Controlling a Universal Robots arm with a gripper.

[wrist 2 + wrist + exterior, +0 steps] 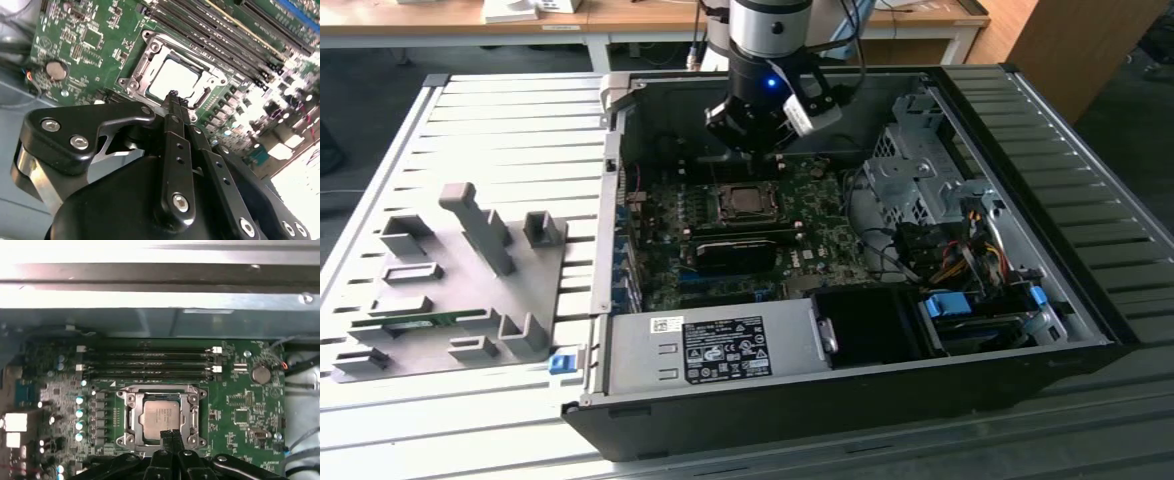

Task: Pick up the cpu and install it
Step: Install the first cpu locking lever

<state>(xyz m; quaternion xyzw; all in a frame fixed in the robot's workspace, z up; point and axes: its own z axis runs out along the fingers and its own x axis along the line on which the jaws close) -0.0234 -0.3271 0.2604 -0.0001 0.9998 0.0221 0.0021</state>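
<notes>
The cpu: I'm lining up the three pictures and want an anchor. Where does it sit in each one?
Exterior view: the cpu lies in its socket on the motherboard, just below the gripper.
First wrist view: it sits in the socket frame, just beyond the closed fingers.
Second wrist view: it is in the socket beyond the fingertips.
Shared landmark: the metal socket frame.

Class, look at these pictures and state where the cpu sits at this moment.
The cpu lies in the motherboard socket inside the computer case, seen in both wrist views, just beside the memory slots, with the gripper over its edge.
</notes>
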